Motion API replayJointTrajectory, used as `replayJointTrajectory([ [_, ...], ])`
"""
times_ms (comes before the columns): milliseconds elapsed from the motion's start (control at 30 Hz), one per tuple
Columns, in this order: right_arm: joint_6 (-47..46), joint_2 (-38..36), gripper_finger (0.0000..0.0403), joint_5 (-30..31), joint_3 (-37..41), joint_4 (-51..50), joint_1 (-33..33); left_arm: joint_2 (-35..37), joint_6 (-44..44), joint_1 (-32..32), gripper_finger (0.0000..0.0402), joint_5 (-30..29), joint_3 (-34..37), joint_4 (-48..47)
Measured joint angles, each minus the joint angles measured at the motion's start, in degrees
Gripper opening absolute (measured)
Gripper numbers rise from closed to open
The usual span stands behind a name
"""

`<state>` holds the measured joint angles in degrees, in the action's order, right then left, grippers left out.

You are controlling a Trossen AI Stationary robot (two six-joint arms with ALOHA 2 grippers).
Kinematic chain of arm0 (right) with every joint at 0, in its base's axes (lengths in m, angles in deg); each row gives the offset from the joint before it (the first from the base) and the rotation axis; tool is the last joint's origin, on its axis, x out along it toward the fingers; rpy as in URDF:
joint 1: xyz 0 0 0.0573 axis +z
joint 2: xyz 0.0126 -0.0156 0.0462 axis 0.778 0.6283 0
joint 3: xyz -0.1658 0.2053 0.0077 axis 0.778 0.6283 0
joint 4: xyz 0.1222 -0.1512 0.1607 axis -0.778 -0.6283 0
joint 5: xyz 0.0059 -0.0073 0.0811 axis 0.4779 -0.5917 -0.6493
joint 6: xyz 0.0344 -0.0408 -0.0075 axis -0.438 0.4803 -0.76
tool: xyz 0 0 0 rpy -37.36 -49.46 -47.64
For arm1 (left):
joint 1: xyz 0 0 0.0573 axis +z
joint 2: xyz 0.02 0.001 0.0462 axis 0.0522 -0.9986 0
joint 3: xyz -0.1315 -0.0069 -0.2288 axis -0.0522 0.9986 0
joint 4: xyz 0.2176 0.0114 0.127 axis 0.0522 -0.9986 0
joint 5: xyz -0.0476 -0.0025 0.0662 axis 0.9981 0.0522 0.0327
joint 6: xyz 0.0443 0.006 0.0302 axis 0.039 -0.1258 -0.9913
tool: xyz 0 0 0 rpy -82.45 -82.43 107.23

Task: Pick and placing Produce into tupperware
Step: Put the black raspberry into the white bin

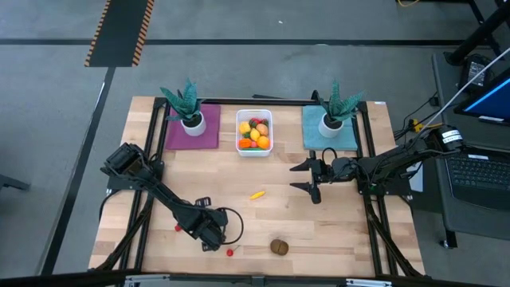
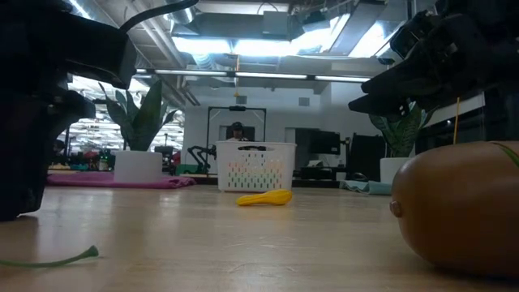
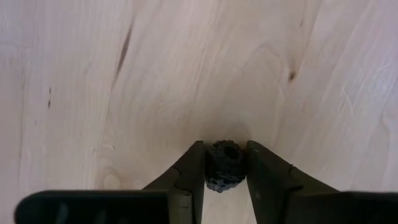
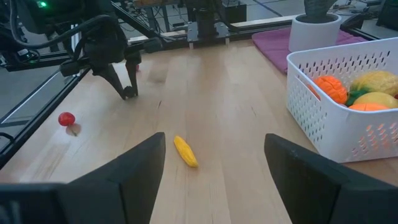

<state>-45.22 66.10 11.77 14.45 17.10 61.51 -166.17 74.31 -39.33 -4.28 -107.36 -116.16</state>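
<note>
Left gripper (image 1: 212, 241) low, fingers (image 3: 186, 180) pinched; right gripper (image 1: 307, 177) agape.

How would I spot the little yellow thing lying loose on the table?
Start at the white basket of fruit at the table's far edge, between the two potted plants. Come straight toward the near edge: the small yellow piece lies alone on bare wood. It is long and yellow; the brown one farther on is round.
</note>
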Motion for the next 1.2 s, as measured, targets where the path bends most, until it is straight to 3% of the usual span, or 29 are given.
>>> replayJointTrajectory([
  [700, 0.0, 0.0, 0.0275, 0.0, 0.0, 0.0, 0.0, 0.3, -1.7, 1.0, 0.0083, 4.9, 0.0, -0.7],
  [900, 0.0, 0.0, 0.0275, 0.0, 0.0, -1.7, 0.0, 3.7, -3.4, 1.5, 0.0082, 6.4, 0.3, -4.4],
  [1200, -1.3, 0.0, 0.0275, 0.0, 0.0, -4.4, 0.0, 11.7, -10.5, 1.6, 0.0082, -0.7, 0.2, -7.6],
])
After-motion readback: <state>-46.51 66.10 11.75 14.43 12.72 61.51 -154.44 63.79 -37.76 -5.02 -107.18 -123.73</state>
